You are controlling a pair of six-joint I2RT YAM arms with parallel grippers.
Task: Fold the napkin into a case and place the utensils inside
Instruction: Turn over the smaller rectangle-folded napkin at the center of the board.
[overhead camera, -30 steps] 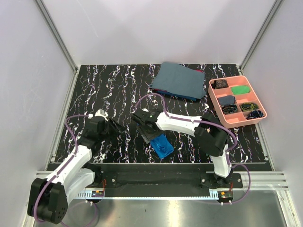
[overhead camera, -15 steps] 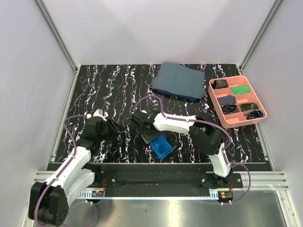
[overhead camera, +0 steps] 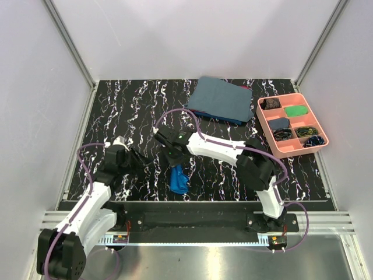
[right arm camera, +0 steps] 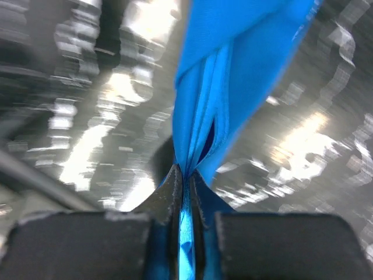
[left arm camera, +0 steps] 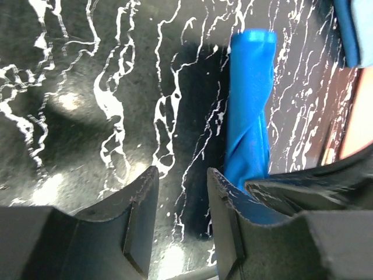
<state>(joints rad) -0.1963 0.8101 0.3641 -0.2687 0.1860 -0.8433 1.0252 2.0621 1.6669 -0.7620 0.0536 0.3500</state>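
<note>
The napkin [overhead camera: 179, 178] is pinched, bunched, in the right pincer [right arm camera: 185, 178] above the tabletop [overhead camera: 128, 111] near its front edge. The left pincer [left arm camera: 182, 185] is held spread, empty. Cloth so thinly gripped could be dropped or laid down crumpled.

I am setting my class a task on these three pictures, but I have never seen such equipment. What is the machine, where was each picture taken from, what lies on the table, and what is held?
These are two robot arms bolted at the near edge of a black marbled table, each ending in a two-finger gripper. The wide picture looks down from above and behind them; the other two come from cameras on the wrists. On the table lie a folded grey-blue cloth and a pink compartment tray of small items. The right gripper is shut on a bright blue napkin, pinched into a narrow bunch. The left gripper is open nearby, holding nothing.
</note>
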